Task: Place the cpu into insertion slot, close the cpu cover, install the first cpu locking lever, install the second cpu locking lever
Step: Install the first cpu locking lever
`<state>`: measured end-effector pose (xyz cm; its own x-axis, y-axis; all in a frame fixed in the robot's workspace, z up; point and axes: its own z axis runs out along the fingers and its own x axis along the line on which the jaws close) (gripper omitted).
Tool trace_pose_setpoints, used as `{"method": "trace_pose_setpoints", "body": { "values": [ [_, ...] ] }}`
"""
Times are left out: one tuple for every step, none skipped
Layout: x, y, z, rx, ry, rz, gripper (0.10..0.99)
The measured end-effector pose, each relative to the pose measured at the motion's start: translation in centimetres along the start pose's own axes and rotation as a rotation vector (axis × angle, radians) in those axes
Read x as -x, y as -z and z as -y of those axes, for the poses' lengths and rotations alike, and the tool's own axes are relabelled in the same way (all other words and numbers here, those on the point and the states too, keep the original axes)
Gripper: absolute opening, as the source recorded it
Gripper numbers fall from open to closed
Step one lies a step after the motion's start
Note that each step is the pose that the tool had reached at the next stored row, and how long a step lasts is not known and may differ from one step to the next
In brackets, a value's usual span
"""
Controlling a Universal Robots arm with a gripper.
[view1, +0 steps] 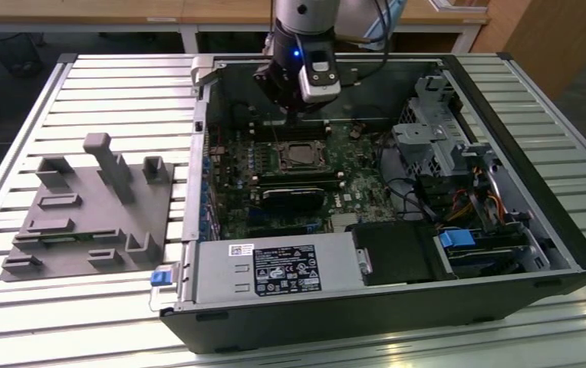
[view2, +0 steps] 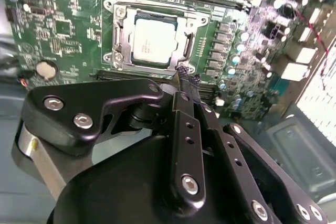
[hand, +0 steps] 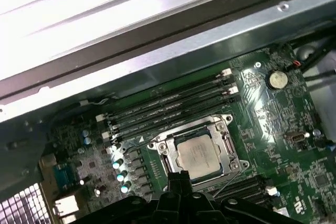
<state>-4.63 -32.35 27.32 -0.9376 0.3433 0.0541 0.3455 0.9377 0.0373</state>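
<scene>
Lying on its side across the slatted bench (view1: 119, 77), an open computer case (view1: 549, 230) is taking up most of the exterior view. A grey moulded fixture (view1: 78, 215) is sitting just beside it on the exterior view's left. The arm (view1: 304, 23) is reaching down into the case, its upper part cut off at the frame edge. Over the green motherboard (view2: 58, 40) the gripper (view2: 184, 80) is hanging with its fingers drawn together to a narrow tip, just beside one edge of the insertion slot (view2: 109, 4). That tip is hanging clear above the board, touching nothing. The cpu cover (view2: 118, 38) is lying flat around the cpu (view2: 153, 40), which is sitting in the slot with its silver top showing through the window. Whether the locking levers are latched I cannot tell.
</scene>
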Motion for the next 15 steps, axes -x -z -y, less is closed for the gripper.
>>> {"method": "trace_pose_setpoints", "body": {
  "values": [
    [-0.01, 0.00, 0.00, -0.001, 0.014, -0.0005, 0.106],
    [-0.02, 0.00, 0.01, -0.002, 0.028, -0.0011, 0.106],
    [-0.03, -0.01, 0.01, -0.002, 0.042, -0.0016, 0.106],
    [-0.05, -0.01, 0.02, -0.003, 0.054, -0.0021, 0.106],
    [-0.05, -0.04, 0.02, -0.004, 0.068, -0.0026, 0.106],
    [-0.06, -0.07, 0.02, -0.005, 0.085, -0.0032, 0.106],
    [-0.06, -0.09, 0.02, -0.006, 0.103, -0.0039, 0.106],
    [-0.06, -0.11, 0.02, -0.007, 0.121, -0.0046, 0.106],
    [-0.05, -0.13, 0.02, -0.007, 0.139, -0.0046, 0.106],
    [-0.05, -0.14, 0.03, -0.007, 0.151, -0.0007, 0.106],
    [-0.05, -0.15, 0.03, -0.005, 0.157, 0.0082, 0.106],
    [-0.07, -0.17, 0.03, -0.001, 0.160, 0.0209, 0.106],
    [-0.09, -0.18, 0.04, 0.002, 0.162, 0.0347, 0.106],
    [-0.11, -0.20, 0.05, 0.006, 0.165, 0.0461, 0.106],
    [-0.12, -0.23, 0.05, 0.007, 0.168, 0.0506, 0.106]
  ]
}}
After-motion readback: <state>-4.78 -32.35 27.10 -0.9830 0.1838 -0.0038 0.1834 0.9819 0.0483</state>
